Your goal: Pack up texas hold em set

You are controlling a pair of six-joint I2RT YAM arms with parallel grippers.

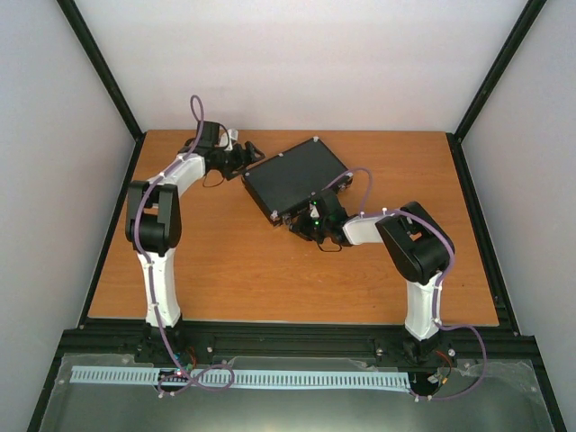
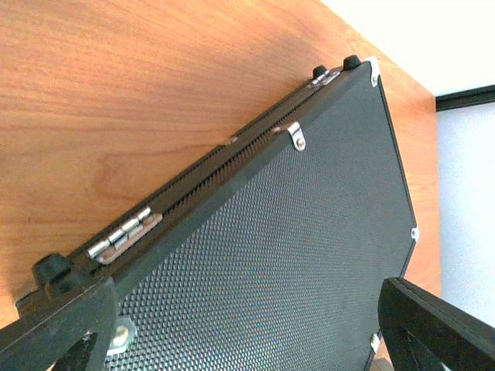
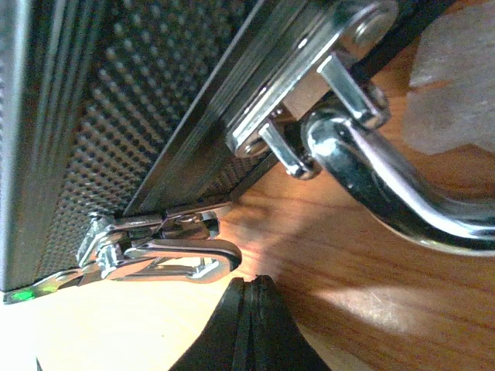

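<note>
Case (image 1: 295,178), black and closed, lies flat on our wooden table (image 1: 225,270), between the two pincers. Our left pincer (image 1: 245,159) stands spread wide at the hinge edge, its fingers (image 2: 66,317) on either side of one corner; we cannot tell whether they touch it. Our right pincer (image 3: 247,297) is pressed together, its tips just beside the case's front edge. Up and to the right of those tips curves the silver handle (image 3: 387,185). Just above them sits a silver latch (image 3: 155,255). Ahead of the left pincer we see a hinge (image 2: 124,236).
</note>
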